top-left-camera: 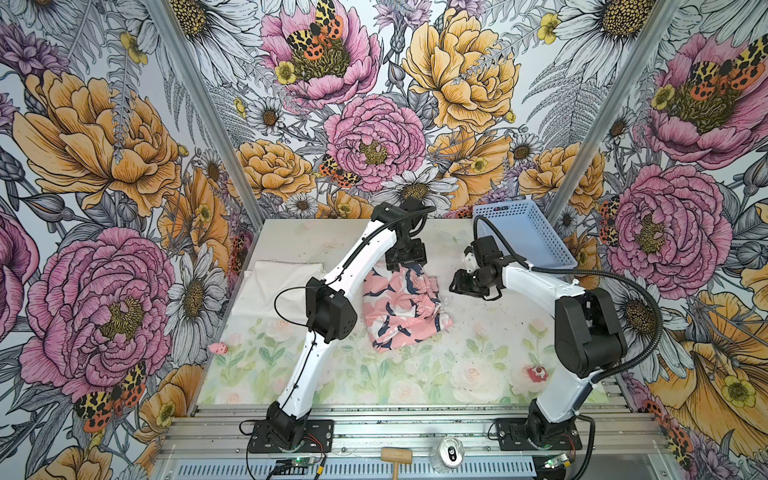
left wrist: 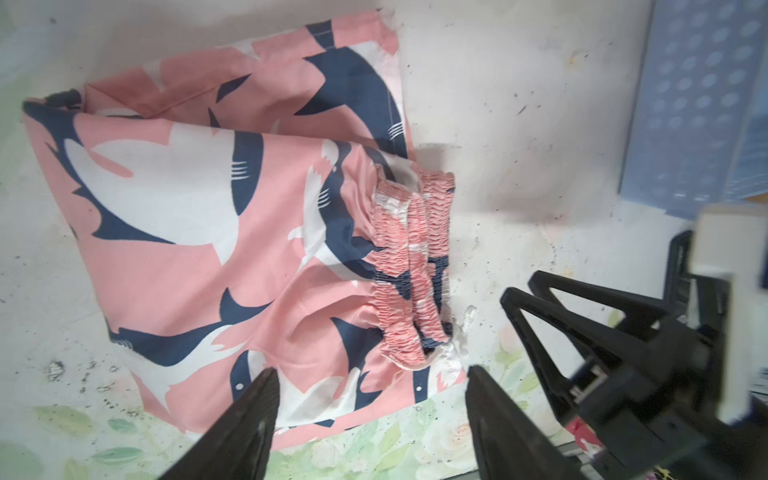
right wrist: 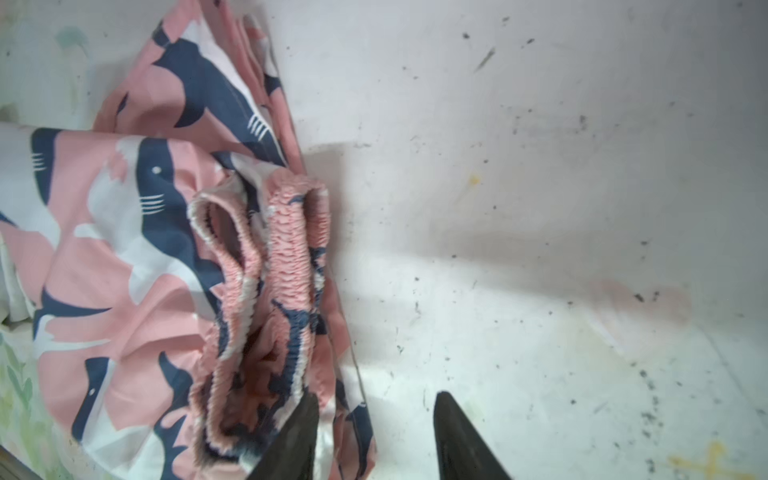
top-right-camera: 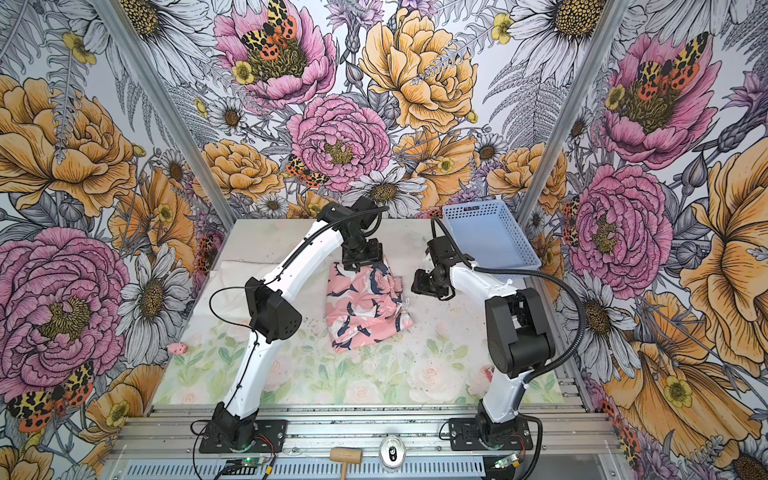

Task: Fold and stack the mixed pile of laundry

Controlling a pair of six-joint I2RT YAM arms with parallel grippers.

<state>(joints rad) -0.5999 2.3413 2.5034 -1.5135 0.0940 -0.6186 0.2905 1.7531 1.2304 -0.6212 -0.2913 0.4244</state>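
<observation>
The pink garment (top-left-camera: 399,307) with navy and white shark shapes lies folded at mid-table, also in a top view (top-right-camera: 365,307). My left gripper (top-left-camera: 405,269) hangs over its far end, and in the left wrist view it (left wrist: 370,374) is open, astride the cloth's (left wrist: 187,208) edge near the gathered waistband, holding nothing. To the garment's right, my right gripper (top-left-camera: 456,284) is open in its wrist view (right wrist: 374,399); one finger (right wrist: 299,436) overlaps the waistband (right wrist: 291,257). The white T-shirt (top-left-camera: 274,286) lies folded at the left.
A light blue perforated basket (top-left-camera: 523,232) stands tilted at the back right, close behind the right arm. A small pink toy (top-left-camera: 218,348) sits at the left edge and a red one (top-left-camera: 536,371) near the right. A can (top-left-camera: 450,451) and wooden mallet (top-left-camera: 397,457) rest on the front rail.
</observation>
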